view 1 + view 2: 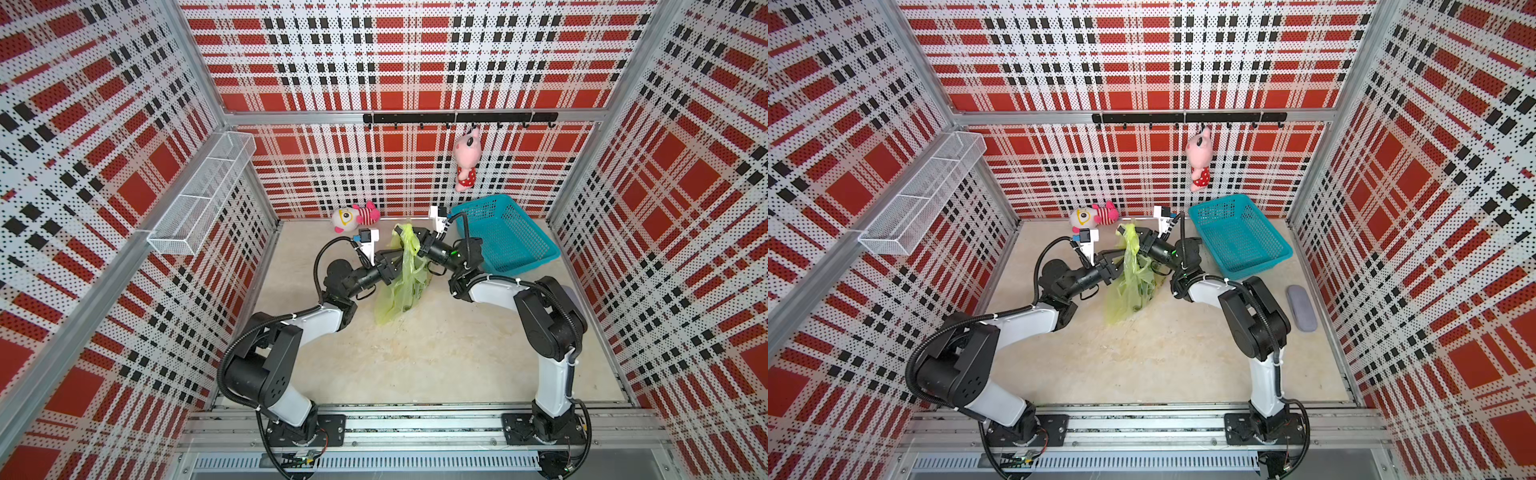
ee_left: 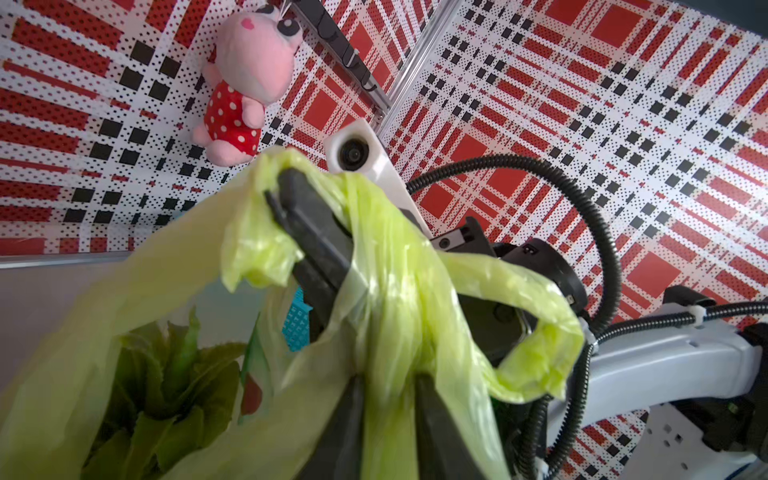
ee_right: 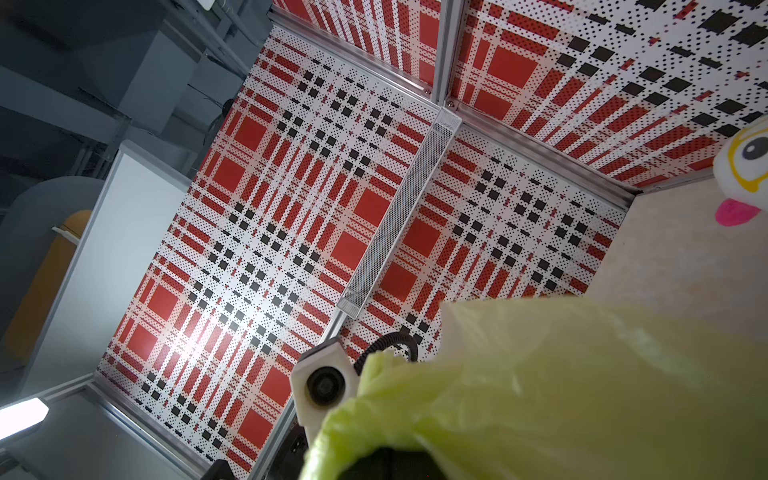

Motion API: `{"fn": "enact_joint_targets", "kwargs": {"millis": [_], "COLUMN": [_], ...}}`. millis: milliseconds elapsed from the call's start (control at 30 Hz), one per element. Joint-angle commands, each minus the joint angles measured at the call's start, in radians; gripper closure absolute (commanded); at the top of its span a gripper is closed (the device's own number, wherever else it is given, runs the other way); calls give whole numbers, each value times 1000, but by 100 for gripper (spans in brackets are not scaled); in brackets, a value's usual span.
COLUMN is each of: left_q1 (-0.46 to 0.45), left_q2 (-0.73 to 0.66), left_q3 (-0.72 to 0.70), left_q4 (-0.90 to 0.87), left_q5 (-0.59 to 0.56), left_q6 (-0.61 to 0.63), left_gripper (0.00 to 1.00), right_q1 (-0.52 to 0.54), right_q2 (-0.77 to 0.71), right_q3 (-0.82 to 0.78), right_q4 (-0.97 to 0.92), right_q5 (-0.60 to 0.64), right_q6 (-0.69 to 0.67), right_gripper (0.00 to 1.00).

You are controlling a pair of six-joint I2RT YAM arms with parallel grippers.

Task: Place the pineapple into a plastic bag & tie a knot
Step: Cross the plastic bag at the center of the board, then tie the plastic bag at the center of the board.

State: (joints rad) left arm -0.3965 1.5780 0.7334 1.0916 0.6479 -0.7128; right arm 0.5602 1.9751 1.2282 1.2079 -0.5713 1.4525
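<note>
The yellow-green plastic bag (image 1: 401, 291) (image 1: 1129, 291) hangs stretched between my two grippers above the floor's middle back. My right gripper (image 1: 401, 232) (image 2: 280, 189) is shut on a handle at the bag's top, with film draped over its fingers. Lower down, my left gripper (image 1: 395, 266) (image 2: 390, 386) is opening around the gathered neck, with plastic still between its two black fingers (image 2: 353, 415). The pineapple's (image 2: 166, 374) green leaves show through the film inside the bag. A second handle loop (image 2: 540, 332) hangs loose. In the right wrist view the bag (image 3: 540, 395) hides the jaws. A knot is not in view.
A teal mesh basket (image 1: 503, 237) stands at the back right, close behind my right arm. A striped plush toy (image 1: 355, 216) lies by the back wall. A pink plush (image 1: 466, 162) hangs from the hook rail (image 1: 457, 117). A wire shelf (image 1: 199, 195) is on the left wall. A grey case (image 1: 1301, 307) lies right.
</note>
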Motion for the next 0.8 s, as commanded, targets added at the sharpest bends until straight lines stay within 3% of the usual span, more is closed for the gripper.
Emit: {"fn": "enact_joint_targets", "kwargs": {"millis": [0,167,300,467,767], "left_q1": [23,90,141,133,40], "left_q2": [-44,-118,-184,-199,-139], "left_q3": [-42,-100,-109,-63,29], "left_q4": [80,190,183,70,-36], "left_q5": [8,-79,-193,-249,-252], "left_q6": [-47,-157,-205,-235,-278], "left_gripper": [59,36,27,25,34], "right_q1": [9,15,21,23,23], "right_q2": [-12,4,11,11,19], "right_q3": [37,50,63,65,73], "right_q4": [148,176,175,174,203], "right_q5": [-11,-21,-30,-25,-11], "right_q6": [46,78,79,87,136], "right_gripper": [100,100,100,100,100]}}
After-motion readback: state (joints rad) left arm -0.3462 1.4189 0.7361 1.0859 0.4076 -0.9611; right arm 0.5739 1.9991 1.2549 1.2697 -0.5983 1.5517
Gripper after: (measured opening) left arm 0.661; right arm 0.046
